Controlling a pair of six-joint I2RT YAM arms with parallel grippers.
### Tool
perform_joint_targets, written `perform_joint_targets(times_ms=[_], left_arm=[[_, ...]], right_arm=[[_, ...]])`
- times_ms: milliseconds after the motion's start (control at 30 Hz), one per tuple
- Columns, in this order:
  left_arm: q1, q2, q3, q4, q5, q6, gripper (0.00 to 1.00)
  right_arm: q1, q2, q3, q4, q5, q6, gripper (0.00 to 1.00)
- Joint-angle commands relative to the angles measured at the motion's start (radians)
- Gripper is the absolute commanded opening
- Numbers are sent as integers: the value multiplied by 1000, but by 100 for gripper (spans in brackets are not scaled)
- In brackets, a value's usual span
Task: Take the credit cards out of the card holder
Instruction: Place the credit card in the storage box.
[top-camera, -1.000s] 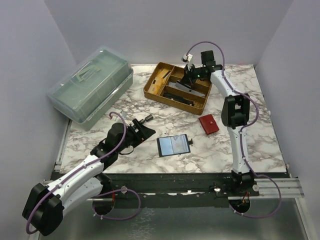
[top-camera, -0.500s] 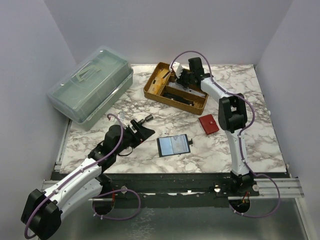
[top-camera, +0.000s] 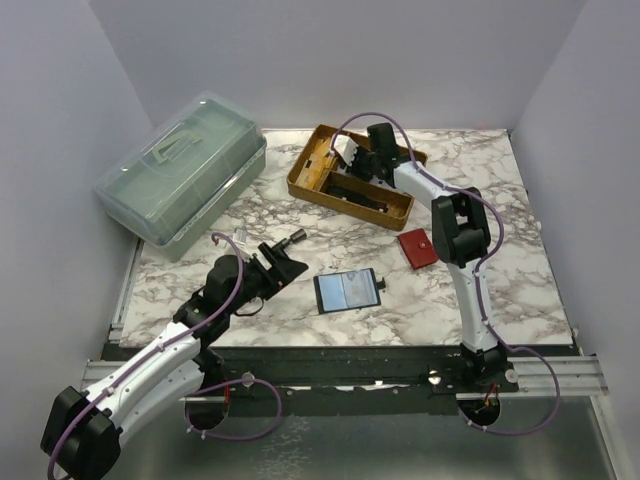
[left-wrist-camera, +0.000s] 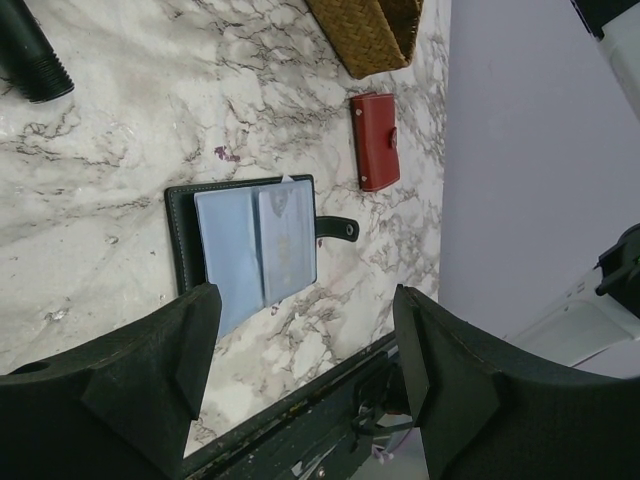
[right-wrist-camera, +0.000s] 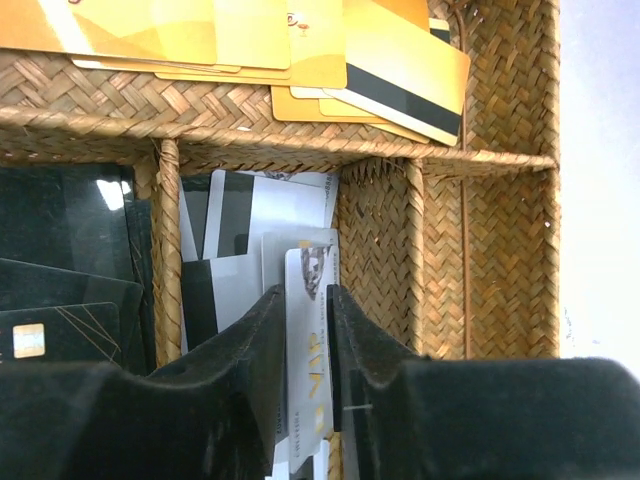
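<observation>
The card holder (top-camera: 347, 290) lies open on the marble near the front, dark green with pale blue-grey credit cards (left-wrist-camera: 256, 250) in its sleeves. My left gripper (top-camera: 285, 262) is open and empty, to the left of the holder; in the left wrist view (left-wrist-camera: 305, 350) its jaws stand wide apart below the holder. My right gripper (top-camera: 362, 160) is over the wicker tray (top-camera: 312, 185). In the right wrist view it (right-wrist-camera: 305, 292) is shut on a white credit card (right-wrist-camera: 312, 330) with gold lettering, above the tray's middle compartment.
The tray (right-wrist-camera: 380, 230) holds gold cards (right-wrist-camera: 300, 50), white and grey striped cards (right-wrist-camera: 235, 260) and dark cards (right-wrist-camera: 60, 300) in separate compartments. A red wallet (top-camera: 417, 248) lies right of the holder. A lidded clear plastic box (top-camera: 185, 170) stands at the back left.
My right gripper has moved left from the tray's right end to over its middle. My left arm has drawn back slightly toward the front left, gripper still open.
</observation>
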Motion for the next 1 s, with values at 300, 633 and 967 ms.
perform_joint_targets(times_ms=[300,633,967], left_arm=[[4,48,28,-7,53,-1,76],[2,176,86,33,130,54,76],[-48,370,160,110,175,120,75]], right_arm=[[1,-149,92,-108,-93,188,49],[-20,-500,-195,-343,-659,349,60],[-28,-913,-846,-312,-845,459,61]])
